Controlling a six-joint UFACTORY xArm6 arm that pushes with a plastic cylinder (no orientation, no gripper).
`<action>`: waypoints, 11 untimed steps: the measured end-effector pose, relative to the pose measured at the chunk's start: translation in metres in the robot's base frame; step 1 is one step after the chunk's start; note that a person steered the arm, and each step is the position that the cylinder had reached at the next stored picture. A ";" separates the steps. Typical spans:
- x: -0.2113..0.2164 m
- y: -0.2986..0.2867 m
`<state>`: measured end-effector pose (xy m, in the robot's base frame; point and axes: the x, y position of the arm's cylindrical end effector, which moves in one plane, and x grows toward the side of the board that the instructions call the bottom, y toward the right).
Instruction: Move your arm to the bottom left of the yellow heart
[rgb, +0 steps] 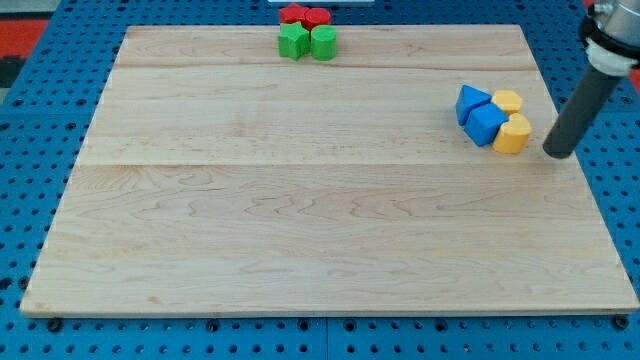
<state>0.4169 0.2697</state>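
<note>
Camera view has my tip (558, 153) just right of the yellow heart (512, 134), which touches a blue block (487, 124) on the wooden board (300, 220) (no claw here, only the bare rod, holding nothing). I'd judge the clean route loops below the heart to its lower left. Blue pegboard (40, 100) surrounds the board.

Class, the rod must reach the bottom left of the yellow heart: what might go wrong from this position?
1. My tip sits at the view's right of the yellow heart; a straight path would likely shove it.
2. The heart touches the blue block, so a nudge could shift the whole cluster.
3. Skirting right risks nearing the board edge.
</note>
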 end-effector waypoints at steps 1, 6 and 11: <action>-0.033 -0.007; 0.072 -0.027; 0.078 -0.077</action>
